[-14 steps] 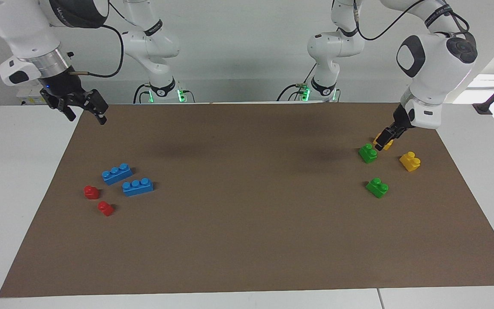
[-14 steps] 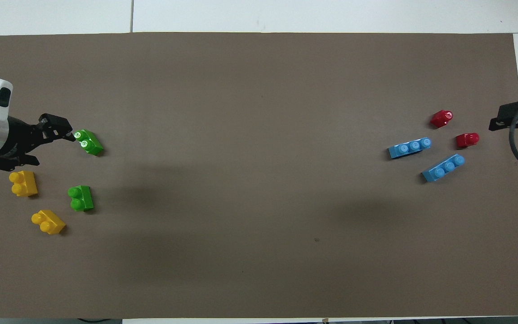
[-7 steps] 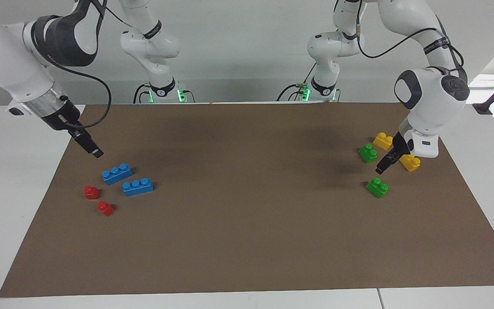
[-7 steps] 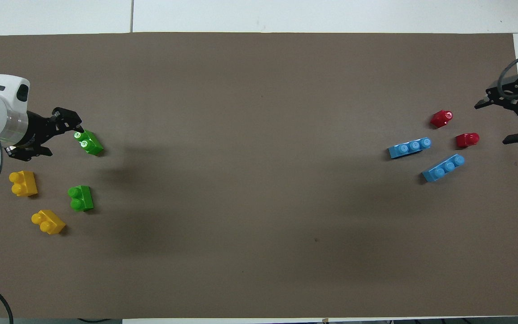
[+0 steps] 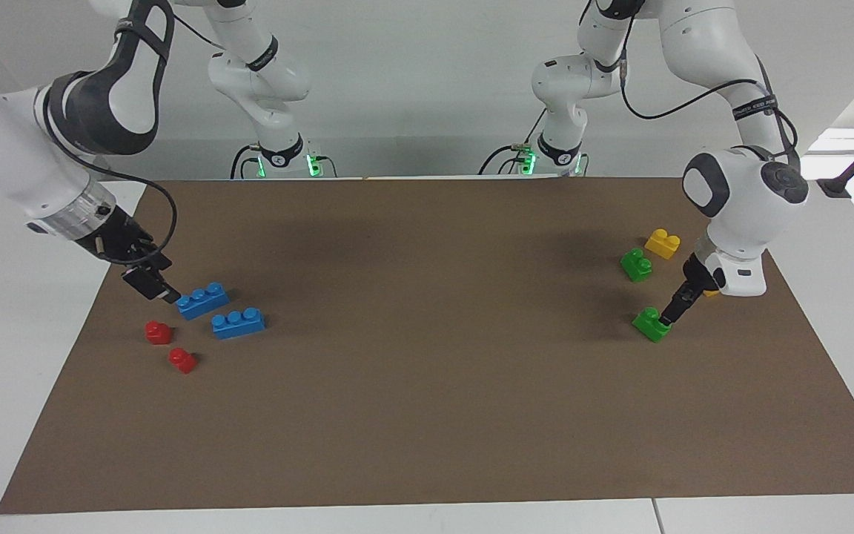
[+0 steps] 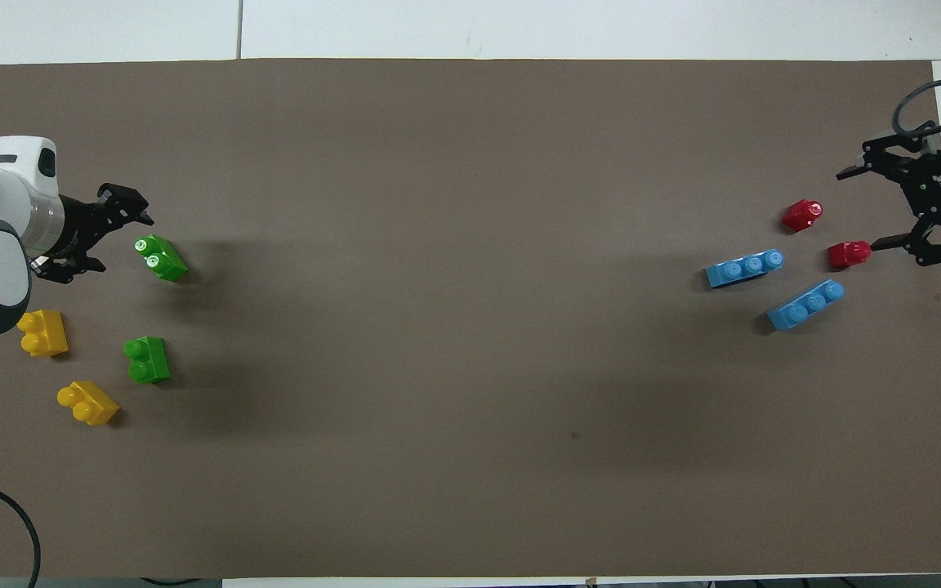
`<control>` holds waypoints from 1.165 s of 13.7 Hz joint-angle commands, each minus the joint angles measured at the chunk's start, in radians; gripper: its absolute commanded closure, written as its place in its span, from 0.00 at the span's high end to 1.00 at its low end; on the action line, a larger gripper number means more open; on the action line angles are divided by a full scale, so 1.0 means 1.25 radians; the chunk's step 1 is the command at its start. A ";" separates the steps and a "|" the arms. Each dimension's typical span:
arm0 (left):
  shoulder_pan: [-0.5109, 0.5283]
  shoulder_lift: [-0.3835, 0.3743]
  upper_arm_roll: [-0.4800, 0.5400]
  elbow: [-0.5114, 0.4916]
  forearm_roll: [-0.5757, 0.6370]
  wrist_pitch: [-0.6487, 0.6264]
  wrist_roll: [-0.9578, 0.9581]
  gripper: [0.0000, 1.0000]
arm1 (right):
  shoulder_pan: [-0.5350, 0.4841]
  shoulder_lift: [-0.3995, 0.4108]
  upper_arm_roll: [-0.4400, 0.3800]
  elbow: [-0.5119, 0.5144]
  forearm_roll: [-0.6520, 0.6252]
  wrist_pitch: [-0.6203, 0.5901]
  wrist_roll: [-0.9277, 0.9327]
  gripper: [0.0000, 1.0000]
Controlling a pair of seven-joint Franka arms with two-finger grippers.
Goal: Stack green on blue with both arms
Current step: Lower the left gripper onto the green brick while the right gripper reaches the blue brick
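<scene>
Left gripper [image 6: 115, 237]: jaws spread, nothing between them, tips lowered at the left arm's end of the brown mat [image 6: 470, 457]. In the facing view its tip stands just beside the farther green brick [image 5: 651, 324], at that brick's end toward the left arm's edge of the mat; whether it touches cannot be told. The overhead view shows the same brick just ahead of the spread fingertips, toward the table's middle. The nearer green brick [image 6: 147, 360] sits flat on the mat, closer to the robots than this gripper and apart from it. Two yellow bricks [image 6: 43, 332] lie near the left arm's wrist, one partly hidden by it in the facing view. Right gripper [image 6: 879, 208]: jaws spread, empty, well above the right arm's end of the mat. Its tip only appears beside the end of the nearer blue brick [image 5: 202, 300] in the facing view, too high to touch it. The farther blue brick [image 5: 238, 322] lies alongside, toward the table's middle from this gripper. Two red bricks [image 5: 159, 331] rest close by. All bricks lie separately; none is stacked.
</scene>
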 commanded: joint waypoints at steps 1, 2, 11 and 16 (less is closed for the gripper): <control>0.003 0.029 -0.003 0.000 -0.010 0.043 -0.031 1.00 | -0.010 0.029 0.006 0.007 0.047 0.014 0.018 0.96; 0.003 0.033 -0.002 0.000 -0.010 0.045 -0.033 1.00 | -0.007 0.040 0.006 0.009 0.053 0.014 0.018 0.96; 0.002 0.081 -0.002 -0.005 -0.010 0.114 -0.121 1.00 | 0.010 0.060 0.014 0.000 0.092 -0.061 0.098 0.97; -0.006 0.088 -0.003 -0.040 -0.010 0.154 -0.159 1.00 | 0.009 0.087 0.015 0.005 0.082 -0.048 0.098 0.97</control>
